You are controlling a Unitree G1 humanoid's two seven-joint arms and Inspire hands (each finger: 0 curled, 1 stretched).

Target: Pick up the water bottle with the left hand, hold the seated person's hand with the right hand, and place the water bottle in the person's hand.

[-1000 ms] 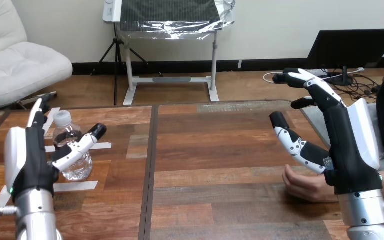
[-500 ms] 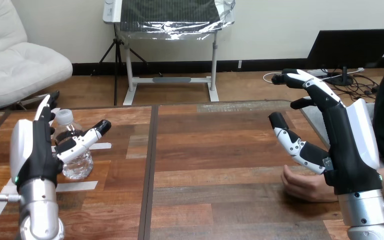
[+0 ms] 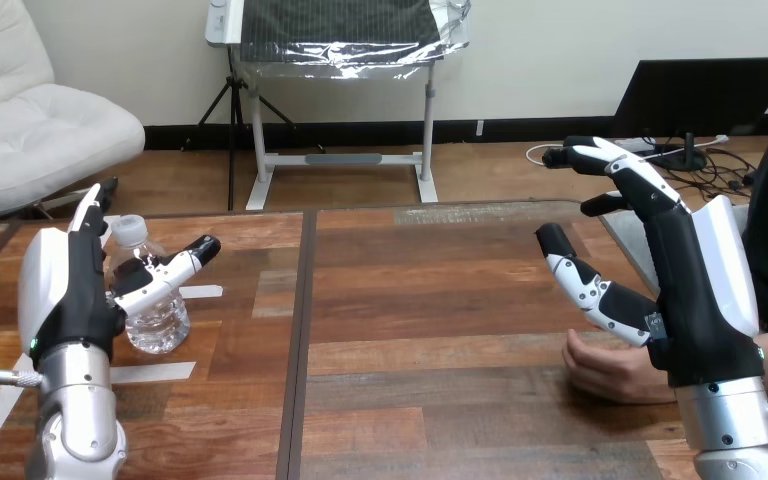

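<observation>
Head view: both my arms come in from the bottom edge over the wooden table [image 3: 440, 290], which a dark seam [image 3: 300, 330] divides.
Water bottle [image 3: 160, 320]: upright on the table, well left of the seam, white cap on.
My left hand [image 3: 60, 300]: left of the seam, just beside the bottle; fingers straight and pointing up, thumb spread across the bottle's front; no grip closed. I cannot tell whether the thumb touches it.
My right hand [image 3: 705, 300]: well right of the seam, raised, partly open, holding nothing.
Person's hand [image 3: 605, 368]: right of the seam, resting on the table just under my right hand; I cannot tell whether they touch.
</observation>
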